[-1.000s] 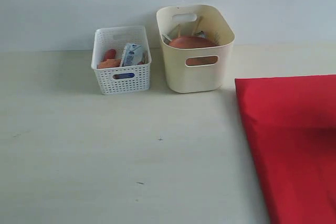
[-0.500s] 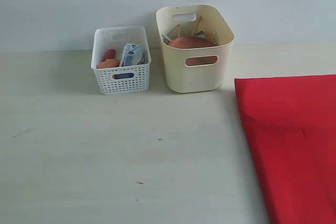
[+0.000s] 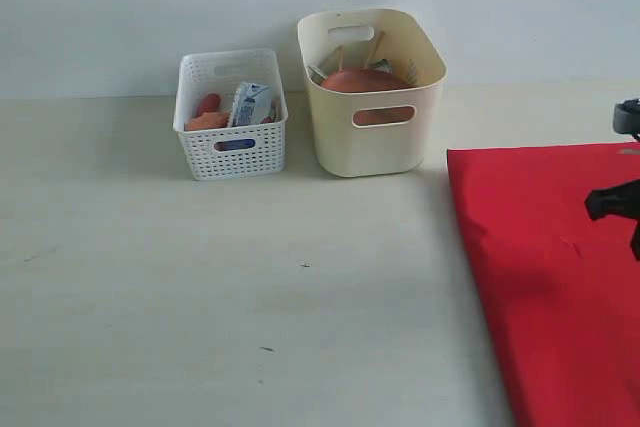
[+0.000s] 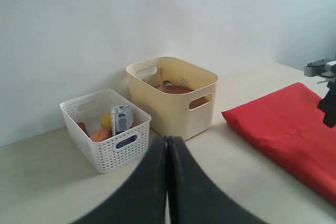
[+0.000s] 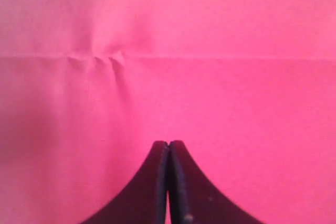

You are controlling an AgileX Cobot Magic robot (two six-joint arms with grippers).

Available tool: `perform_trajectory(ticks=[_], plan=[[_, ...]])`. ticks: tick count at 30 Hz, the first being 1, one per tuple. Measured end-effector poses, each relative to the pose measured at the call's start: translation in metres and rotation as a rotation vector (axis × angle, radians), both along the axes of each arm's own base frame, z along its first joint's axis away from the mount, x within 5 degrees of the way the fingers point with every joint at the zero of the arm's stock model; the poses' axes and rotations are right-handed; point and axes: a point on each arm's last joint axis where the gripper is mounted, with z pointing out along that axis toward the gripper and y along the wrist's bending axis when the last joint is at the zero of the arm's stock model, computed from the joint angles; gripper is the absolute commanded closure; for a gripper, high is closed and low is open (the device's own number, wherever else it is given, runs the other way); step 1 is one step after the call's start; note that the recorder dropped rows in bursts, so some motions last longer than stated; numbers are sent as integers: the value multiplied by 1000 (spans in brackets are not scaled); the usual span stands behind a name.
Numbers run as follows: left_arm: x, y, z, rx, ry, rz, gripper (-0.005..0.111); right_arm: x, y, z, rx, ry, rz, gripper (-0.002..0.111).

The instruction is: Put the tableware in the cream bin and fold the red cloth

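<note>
The red cloth [image 3: 550, 267] lies flat on the table at the right, with a small pucker along a crease [image 5: 107, 59]. My right gripper [image 5: 168, 143] hovers over it, shut and empty; its dark arm [image 3: 612, 202] shows at the right edge of the exterior view. The cream bin [image 3: 375, 137] stands at the back and holds the brown plate [image 3: 365, 81] and chopsticks [image 3: 372, 47]; other tableware is hidden. My left gripper [image 4: 168, 139] is shut on nothing, high over the table and facing the bins, and is outside the exterior view.
A white lattice basket [image 3: 232, 147] stands left of the cream bin, holding food and a blue-and-white milk carton [image 3: 251, 104]. The pale table [image 3: 250, 297] stretches in front of both. A white wall runs behind.
The right arm has come into the exterior view from the right edge, above the red cloth. A small pucker now shows on the cloth near it. The bins have not moved.
</note>
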Motion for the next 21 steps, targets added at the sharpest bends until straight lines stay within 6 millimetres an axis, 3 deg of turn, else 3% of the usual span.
perform_trajectory(ticks=[14,21], plan=[[0,0,0,0,0,0,107,2,-3,-51,-26,105,-79,108],[0,0,0,0,0,0,107,12,-5,-55,-32,37,-92,108]])
